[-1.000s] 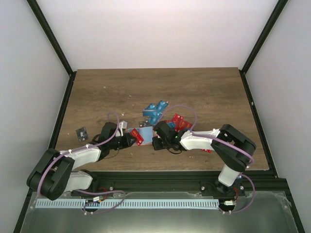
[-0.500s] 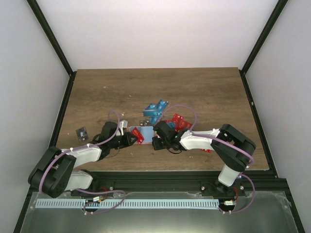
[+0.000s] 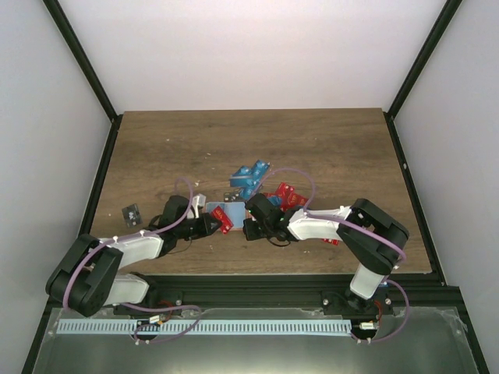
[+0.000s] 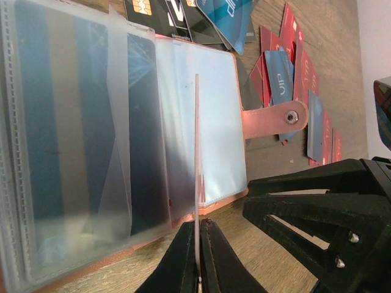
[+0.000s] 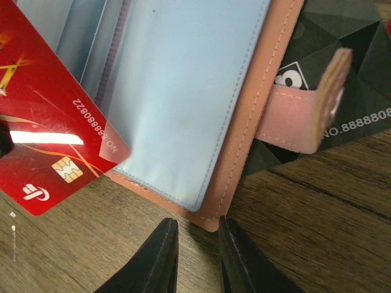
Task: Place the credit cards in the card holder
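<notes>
Most of the worktop [image 3: 327,140] is open wood. Nearly the whole far half and both far corners are free, and everything crowds near the front edge between the two arms. Both arms lie low and reach inward from their bases. The left fingers [image 3: 212,224] and right fingers [image 3: 249,227] face each other across the card holder [image 3: 235,212], which lies open and flat near the front middle. Room is tight there: in the left wrist view the right fingers sit just beside the holder's right edge, close to the left ones.

Behind the holder a loose heap of blue cards [image 3: 249,178] overlaps. To its right a heap of red cards [image 3: 285,195] is partly covered by the right arm. One black card [image 3: 132,213] lies alone well to the left, near the worktop's left edge.

The left fingers are clamped on a red card [image 5: 55,122], held on edge over the holder's clear sleeves [image 4: 208,122]. From the left wrist it shows only as a thin line. One corner of it overlaps a sleeve, but I cannot tell whether it is inside the sleeve or merely over it. The right fingers stand a narrow gap apart with the holder's near corner at that gap, and I cannot tell whether they pinch it. The holder's strap [image 4: 275,119], with its snap, lies over black cards [image 5: 342,91]. The holder's left side runs out of both wrist views, and dark cards show only dimly through its sleeves.
</notes>
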`<state>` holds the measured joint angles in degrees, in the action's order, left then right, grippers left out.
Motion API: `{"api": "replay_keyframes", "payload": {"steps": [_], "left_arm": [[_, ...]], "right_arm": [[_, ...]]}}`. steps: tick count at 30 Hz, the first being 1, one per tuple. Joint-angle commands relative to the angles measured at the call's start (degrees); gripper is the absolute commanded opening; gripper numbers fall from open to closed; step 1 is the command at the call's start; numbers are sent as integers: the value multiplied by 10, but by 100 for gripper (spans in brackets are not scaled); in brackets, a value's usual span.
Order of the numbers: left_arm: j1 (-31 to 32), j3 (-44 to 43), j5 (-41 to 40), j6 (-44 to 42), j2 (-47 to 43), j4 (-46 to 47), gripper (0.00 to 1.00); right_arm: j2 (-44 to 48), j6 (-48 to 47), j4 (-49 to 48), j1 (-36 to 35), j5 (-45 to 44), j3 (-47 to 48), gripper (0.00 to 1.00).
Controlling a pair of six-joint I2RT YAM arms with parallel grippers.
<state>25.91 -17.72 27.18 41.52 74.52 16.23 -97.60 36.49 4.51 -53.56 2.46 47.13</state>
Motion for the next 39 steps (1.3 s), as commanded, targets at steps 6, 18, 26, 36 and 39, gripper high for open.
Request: {"api": "replay_keyframes", "payload": {"steps": [6, 18, 26, 36, 39], "left_arm": [[-1, -31, 28, -31, 67, 20, 4], [-28, -88, 55, -94, 125, -61, 4], [-48, -110, 95, -104, 175, -75, 4], [-45, -133, 121, -83, 220, -105, 4], [-38, -130, 127, -77, 223, -106, 4]], "right_arm": [[-34, -5, 54, -5, -11, -9, 21], [-29, -41, 68, -4, -23, -5, 22], [-23, -71, 79, 21, -18, 0, 24], [-37, -110, 57, 72, 1, 10, 24], [-43, -119, 51, 80, 7, 16, 24]]}}
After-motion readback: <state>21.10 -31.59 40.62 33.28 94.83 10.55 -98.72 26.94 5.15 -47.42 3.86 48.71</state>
